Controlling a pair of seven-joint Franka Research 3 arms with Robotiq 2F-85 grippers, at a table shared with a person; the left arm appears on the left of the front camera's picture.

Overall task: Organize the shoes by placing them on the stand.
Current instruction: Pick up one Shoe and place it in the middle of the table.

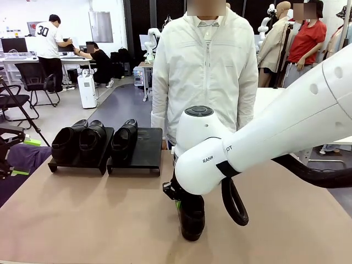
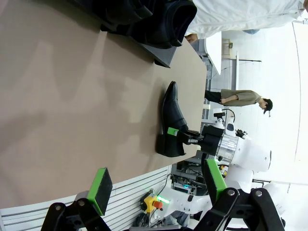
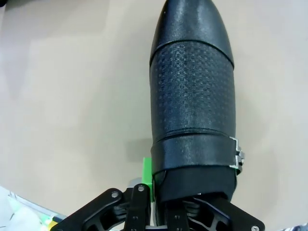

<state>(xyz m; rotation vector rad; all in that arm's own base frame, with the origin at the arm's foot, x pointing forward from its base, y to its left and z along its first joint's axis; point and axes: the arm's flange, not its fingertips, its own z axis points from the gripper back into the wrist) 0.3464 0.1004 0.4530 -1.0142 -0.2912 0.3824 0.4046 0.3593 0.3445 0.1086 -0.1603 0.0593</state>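
A black shoe (image 1: 192, 220) is seen on the brown table (image 1: 82, 220) at about six o'clock of the front view, close to the near edge. It is clamped at its heel collar by the right gripper (image 3: 159, 204), one green pad (image 3: 147, 178) pressed against its outer side. Open tabletop is left around it on all sides. At ten o'clock the stand (image 1: 135, 159) is set along the far edge, three shoes (image 1: 91, 140) resting on it, with its right-hand slot free. The left gripper (image 2: 159, 190) is held with its jaws wide apart, nothing between them, off the table's left edge. A person (image 1: 206, 82) is stationed behind the far edge.
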